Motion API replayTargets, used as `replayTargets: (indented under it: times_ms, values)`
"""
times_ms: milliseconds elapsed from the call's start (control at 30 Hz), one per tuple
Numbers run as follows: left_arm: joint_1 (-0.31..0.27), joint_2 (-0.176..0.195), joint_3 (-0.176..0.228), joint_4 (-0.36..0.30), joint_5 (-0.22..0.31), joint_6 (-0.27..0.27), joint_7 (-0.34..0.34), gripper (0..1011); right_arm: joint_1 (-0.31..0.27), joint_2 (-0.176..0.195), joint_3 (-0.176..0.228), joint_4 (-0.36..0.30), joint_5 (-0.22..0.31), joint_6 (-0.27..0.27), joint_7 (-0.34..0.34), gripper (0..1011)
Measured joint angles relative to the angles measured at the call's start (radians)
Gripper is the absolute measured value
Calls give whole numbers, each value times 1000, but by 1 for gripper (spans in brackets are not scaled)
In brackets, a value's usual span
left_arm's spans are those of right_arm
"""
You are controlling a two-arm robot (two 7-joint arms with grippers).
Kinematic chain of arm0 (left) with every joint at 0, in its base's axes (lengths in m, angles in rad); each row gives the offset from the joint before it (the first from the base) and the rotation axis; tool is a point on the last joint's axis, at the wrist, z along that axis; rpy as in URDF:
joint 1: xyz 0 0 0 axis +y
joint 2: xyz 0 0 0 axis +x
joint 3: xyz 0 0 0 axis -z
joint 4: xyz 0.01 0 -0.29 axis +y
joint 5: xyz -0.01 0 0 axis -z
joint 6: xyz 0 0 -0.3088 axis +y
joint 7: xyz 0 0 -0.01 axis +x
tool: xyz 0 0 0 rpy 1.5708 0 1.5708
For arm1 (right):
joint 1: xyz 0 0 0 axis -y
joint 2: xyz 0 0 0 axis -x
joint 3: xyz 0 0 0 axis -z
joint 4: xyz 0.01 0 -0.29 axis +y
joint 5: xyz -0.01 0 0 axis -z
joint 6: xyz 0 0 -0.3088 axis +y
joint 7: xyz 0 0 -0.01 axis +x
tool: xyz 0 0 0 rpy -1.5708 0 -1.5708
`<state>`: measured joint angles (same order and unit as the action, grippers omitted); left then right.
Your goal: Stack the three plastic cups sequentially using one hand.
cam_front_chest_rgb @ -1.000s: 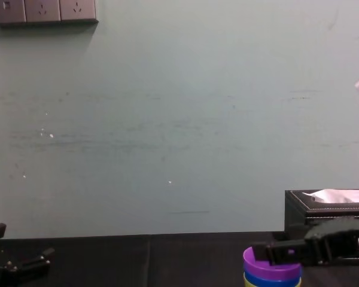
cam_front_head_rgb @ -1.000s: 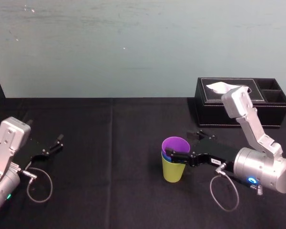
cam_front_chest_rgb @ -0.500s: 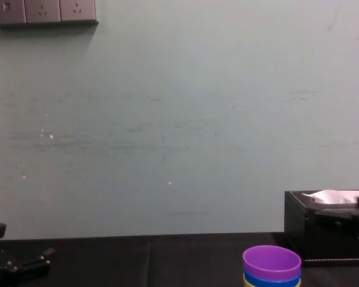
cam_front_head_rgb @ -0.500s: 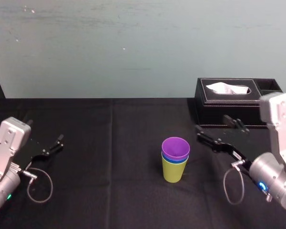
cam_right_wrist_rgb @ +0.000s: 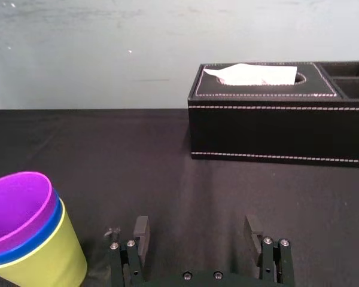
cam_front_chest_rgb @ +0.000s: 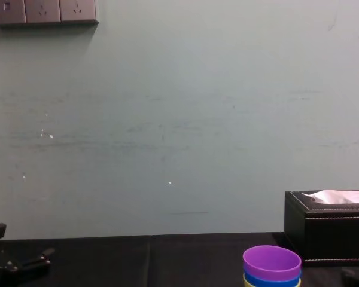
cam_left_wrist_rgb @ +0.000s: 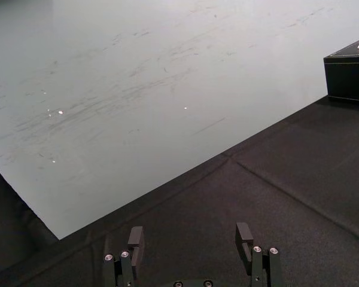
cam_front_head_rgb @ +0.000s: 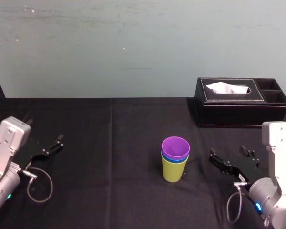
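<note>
The three cups stood nested in one upright stack near the middle of the black table [cam_front_head_rgb: 105,191]. The yellow-green cup [cam_front_head_rgb: 173,171] was at the bottom on the cloth, the blue cup [cam_front_head_rgb: 168,157] sat inside it with just a band of its rim showing, and the purple cup [cam_front_head_rgb: 176,146] was on top, mouth up. The right gripper [cam_right_wrist_rgb: 195,223] was low over the table to the right of the stack, apart from it. Its fingers were spread wide with nothing between them and pointed toward the back of the table. The tissue box [cam_front_head_rgb: 237,108] sat there at the back right, well apart from the cups. The left gripper [cam_left_wrist_rgb: 189,231] was far off near the table's left edge, its fingers likewise spread wide and empty.
</note>
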<state>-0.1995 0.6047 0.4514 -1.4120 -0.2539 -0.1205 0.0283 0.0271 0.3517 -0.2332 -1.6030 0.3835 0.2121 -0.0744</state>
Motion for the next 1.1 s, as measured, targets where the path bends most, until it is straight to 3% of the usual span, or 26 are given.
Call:
replayTargets:
  times_ms: [133, 1100]
  values:
    - [0, 0, 0, 0, 0, 0, 0, 1000, 4, -3, -1, 14, -2, 4, 24, 1000]
    - [0, 0, 0, 0, 0, 0, 0, 1000, 4, 0, -2, 7, -1, 1, 18, 1000]
